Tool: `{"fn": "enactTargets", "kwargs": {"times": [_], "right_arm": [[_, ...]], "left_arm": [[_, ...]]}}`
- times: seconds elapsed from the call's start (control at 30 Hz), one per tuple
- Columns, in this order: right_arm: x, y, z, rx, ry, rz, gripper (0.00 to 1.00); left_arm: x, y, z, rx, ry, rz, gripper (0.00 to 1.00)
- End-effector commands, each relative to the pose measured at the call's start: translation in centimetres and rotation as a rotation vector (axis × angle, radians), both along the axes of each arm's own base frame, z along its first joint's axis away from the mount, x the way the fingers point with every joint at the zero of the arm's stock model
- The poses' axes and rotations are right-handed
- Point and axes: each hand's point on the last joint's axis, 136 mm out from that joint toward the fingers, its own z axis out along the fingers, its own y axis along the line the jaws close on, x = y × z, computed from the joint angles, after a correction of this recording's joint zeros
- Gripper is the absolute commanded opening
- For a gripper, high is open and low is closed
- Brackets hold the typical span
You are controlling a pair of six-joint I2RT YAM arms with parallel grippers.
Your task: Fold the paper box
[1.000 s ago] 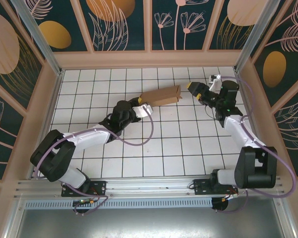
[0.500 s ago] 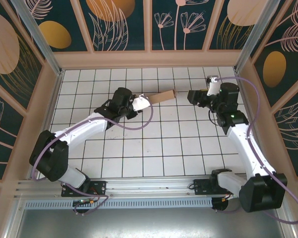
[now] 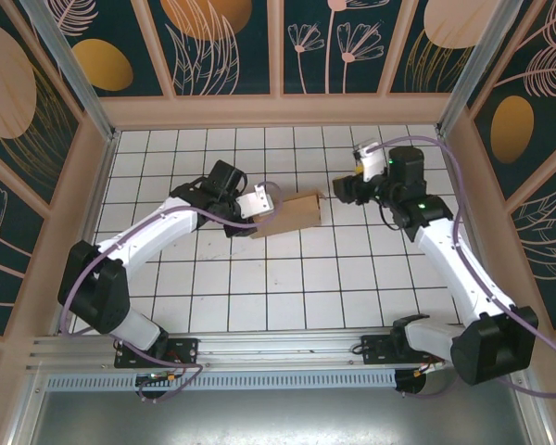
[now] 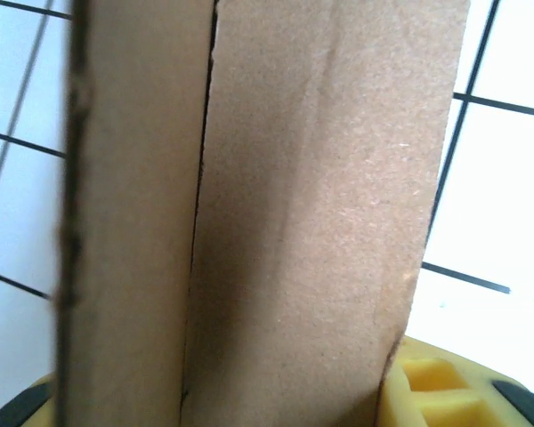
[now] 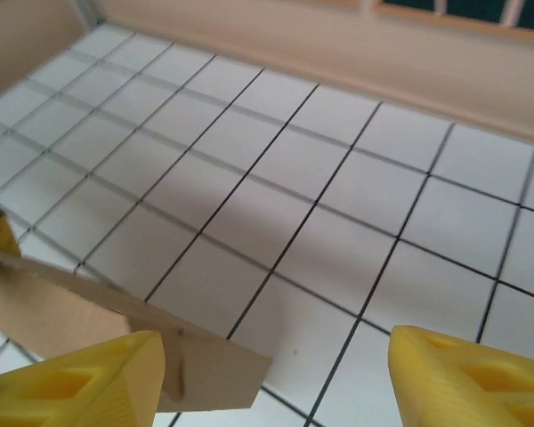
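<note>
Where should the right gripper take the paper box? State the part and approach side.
Grip the paper box at its free right end, from the right: the left gripper clamps the other end, and the thin corner points at the open right gripper, which could likely close across its thickness.

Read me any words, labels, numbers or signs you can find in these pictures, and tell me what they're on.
There are none to read. The paper box is plain brown cardboard with no print on the faces that show. The wall panels carry only leaf and flower drawings, and the tiled floor has only grid lines.
</note>
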Motion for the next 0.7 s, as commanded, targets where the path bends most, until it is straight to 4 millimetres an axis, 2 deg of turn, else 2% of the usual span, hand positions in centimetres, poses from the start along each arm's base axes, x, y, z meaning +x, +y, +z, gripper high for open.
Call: {"fn": "enactTargets", "kwargs": {"times": [0.0,0.13,0.23,0.43,0.6,0.67], "right_arm": [[-1.1,2.1,-2.3,-0.137,0.040,0.115,0.64],[-1.0,3.2,-4.0,-0.193,0.087,0.141,0.53],[-0.9,3.5,-4.4,-0.201,0.094,0.155,0.37],[-1.6,4.0,-5.4,-0.207,0.148,0.213,0.22],[-1.7,4.1,-5.8,-0.210,0.165,0.221,0.00],[-1.7,4.3,-5.6,-0.204,0.163,0.226,0.00]], "left_arm": [[-1.1,-0.3,-0.4,-0.007,0.099,-0.017,0.24],[-1.0,-0.3,-1.0,0.019,0.120,-0.029,0.24],[-1.0,-0.3,-1.2,0.027,0.122,-0.035,0.24],[-0.9,-0.3,-1.6,0.033,0.131,-0.029,0.24],[-0.6,-0.4,-1.6,0.034,0.133,-0.021,0.24],[-0.4,-0.5,-1.5,0.029,0.130,-0.017,0.24]]}}
